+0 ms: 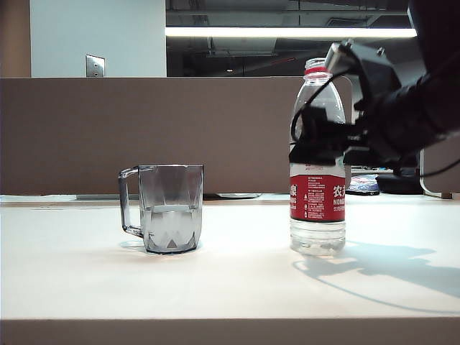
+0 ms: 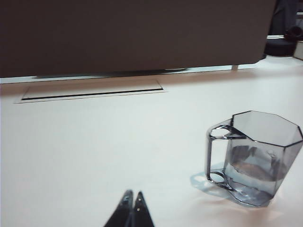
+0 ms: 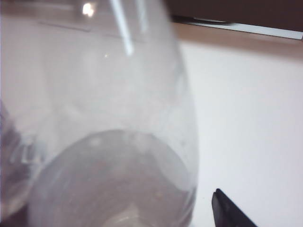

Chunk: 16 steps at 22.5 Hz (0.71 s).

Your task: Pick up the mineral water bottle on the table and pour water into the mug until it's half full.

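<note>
Pincers first: the right gripper [image 1: 316, 140] stands with its jaws spread as wide as they go, set around the upper body of the tall clear plastic mineral water bottle [image 1: 318, 158] with the red-and-white label, above that label. Whether the fingers actually touch the plastic cannot be told; the bottle stands upright on its own base on the wide white table [image 1: 230, 280]. From the right wrist view the bottle's clear wall [image 3: 94, 104] fills about the left two thirds, and only one dark fingertip [image 3: 227, 210] shows beside it, with a gap of bare table between the two.

The right arm comes in from the right edge of the exterior view, black and bulky, its wrist about level and cables looping across the bottle's shoulder. Most of that arm is cut off by the frame.

Over to the left gripper [image 2: 132, 208]: its two dark tips sit pressed together, holding nothing, well above the white table. The smoky grey faceted transparent mug [image 2: 258, 158] stands off to one side of those tips and a little ahead, well apart, its squared handle turned towards them. Clear water [image 1: 171, 210] fills it to roughly half.

The left arm itself is out of the exterior view, and the bottle's water level is hidden behind its label.
</note>
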Each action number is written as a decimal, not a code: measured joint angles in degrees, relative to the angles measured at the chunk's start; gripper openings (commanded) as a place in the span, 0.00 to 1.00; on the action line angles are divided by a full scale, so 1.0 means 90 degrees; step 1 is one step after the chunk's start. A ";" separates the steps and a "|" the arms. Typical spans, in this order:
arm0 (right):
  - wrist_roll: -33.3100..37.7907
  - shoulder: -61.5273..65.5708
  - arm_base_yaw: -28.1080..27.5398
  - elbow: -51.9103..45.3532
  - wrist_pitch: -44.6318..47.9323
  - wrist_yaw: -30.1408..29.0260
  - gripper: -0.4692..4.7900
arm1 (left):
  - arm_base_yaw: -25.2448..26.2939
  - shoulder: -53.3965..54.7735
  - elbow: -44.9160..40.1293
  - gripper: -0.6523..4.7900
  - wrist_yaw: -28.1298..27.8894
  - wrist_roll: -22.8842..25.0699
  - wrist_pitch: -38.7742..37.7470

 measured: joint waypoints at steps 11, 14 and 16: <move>0.0095 -0.1224 0.0005 -0.0262 -0.1088 0.0000 1.00 | 0.0313 0.0000 0.0000 0.11 0.0000 0.0000 0.0002; 0.0187 -0.1766 0.0002 -0.0612 -0.1185 0.0000 1.00 | 0.0338 0.0000 0.0000 0.11 0.0005 0.0000 0.0000; 0.0347 -0.2186 0.0005 -0.0833 -0.1314 -0.0002 1.00 | 0.0340 0.0000 0.0000 0.11 0.0005 0.0000 0.0002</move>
